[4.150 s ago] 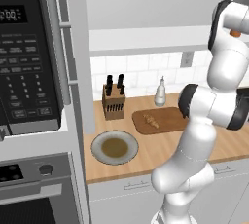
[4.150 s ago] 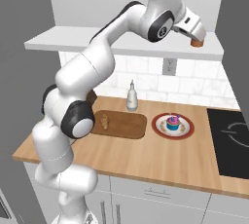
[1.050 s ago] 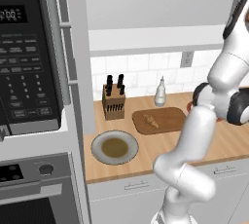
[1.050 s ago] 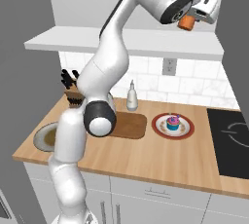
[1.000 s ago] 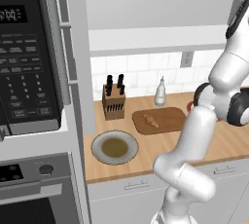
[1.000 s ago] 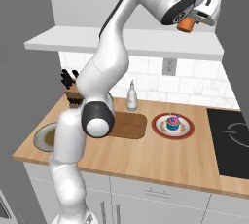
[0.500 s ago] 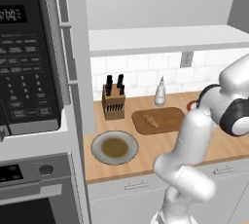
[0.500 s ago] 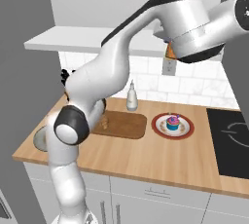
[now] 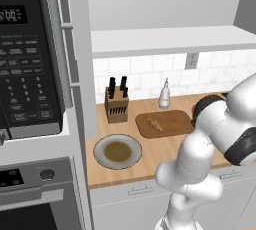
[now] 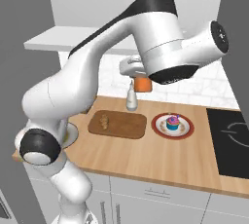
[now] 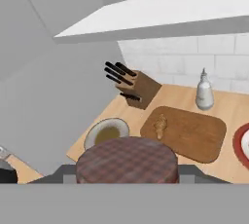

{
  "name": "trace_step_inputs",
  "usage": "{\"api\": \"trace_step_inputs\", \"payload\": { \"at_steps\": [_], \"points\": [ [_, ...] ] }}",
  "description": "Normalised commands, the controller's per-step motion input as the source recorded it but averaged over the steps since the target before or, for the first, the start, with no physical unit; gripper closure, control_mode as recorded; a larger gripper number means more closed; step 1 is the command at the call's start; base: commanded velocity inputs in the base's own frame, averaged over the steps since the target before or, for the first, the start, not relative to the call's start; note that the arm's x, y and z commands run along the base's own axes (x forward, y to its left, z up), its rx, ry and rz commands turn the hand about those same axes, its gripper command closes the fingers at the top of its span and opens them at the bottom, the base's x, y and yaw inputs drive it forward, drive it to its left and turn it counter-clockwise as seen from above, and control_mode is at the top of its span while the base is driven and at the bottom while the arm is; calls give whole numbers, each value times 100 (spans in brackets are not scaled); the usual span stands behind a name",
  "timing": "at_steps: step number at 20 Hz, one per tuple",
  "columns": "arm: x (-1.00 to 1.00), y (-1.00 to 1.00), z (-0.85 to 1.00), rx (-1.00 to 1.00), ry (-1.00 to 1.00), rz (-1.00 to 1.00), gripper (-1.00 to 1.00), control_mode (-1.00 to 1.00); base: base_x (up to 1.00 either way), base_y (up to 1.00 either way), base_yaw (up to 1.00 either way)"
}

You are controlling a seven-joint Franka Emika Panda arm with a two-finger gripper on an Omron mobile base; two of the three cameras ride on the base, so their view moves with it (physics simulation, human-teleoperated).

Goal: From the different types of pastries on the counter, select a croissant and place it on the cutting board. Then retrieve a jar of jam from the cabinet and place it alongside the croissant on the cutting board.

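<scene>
- Now hand (image 10: 142, 78) grips small orange-brown jam jar (image 10: 143, 84), high above the table.
- Lower it upright onto bare right half of brown wooden cutting board (image 10: 127, 125), clear of golden ridged croissant (image 10: 103, 120).

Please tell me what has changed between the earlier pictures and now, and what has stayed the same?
The arm has drawn back from the cabinet, still at about shelf height, carrying the jar of jam with it. The gripper holds the jar, now high up in front of the cutting board. The croissant stays on the board; the bottle, knife block and both plates have not moved.
</scene>
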Motion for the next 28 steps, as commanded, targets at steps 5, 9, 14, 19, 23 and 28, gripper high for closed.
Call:
{"api": "trace_step_inputs", "payload": {
  "at_steps": [5,9,14,19,23,28],
  "points": [
    [-64,73,-60,-23,-15,20,100,-100,0,0,0],
    [0,16,-24,4,-5,2,100,-100,0,0,0],
    [28,76,-96,21,-26,26,100,-100,0,0,0],
    [41,66,-98,28,-28,43,100,-100,0,0,0],
    [80,0,-66,34,-23,46,100,-100,0,0,0],
    [99,-16,-48,23,-26,43,100,-100,0,0,0]
  ]
}}
